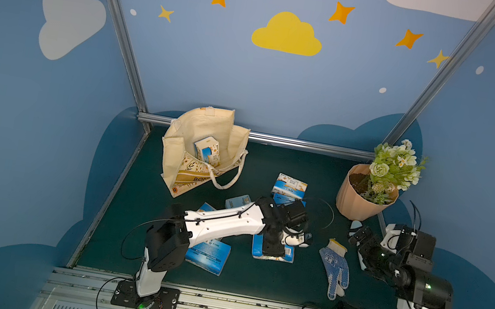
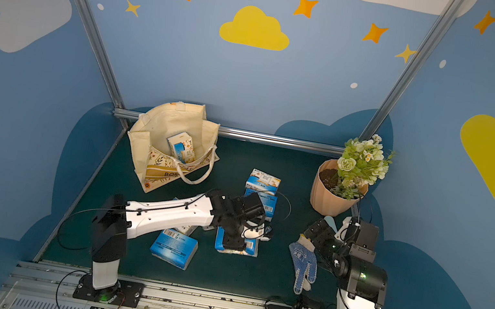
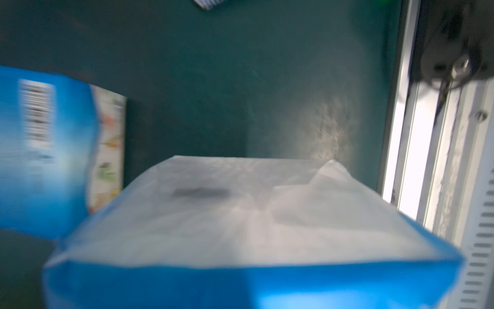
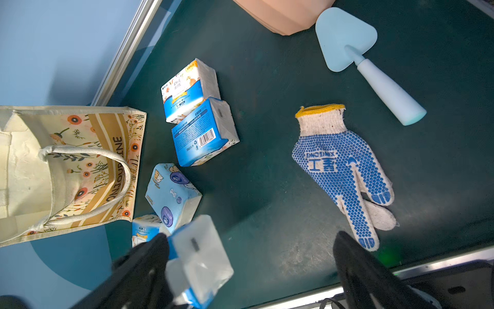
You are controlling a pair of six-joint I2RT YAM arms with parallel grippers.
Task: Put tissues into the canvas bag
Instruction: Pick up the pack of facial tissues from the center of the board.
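Mat [image 1: 251, 283] dark green, walls [image 1: 219, 72] cloud-painted blue

Both top views look steeply down from high above the near edge, taking in the whole green counter [image 1: 252, 282] from almost one spot, the scene merely shifted sideways between them. The left wrist camera sits very close over a blurred tissue pack [image 3: 240, 219]; the right wrist camera looks from farther off across the counter, sharing the canvas bag [image 4: 69, 166] and dotted glove [image 4: 344, 171] with both top views.
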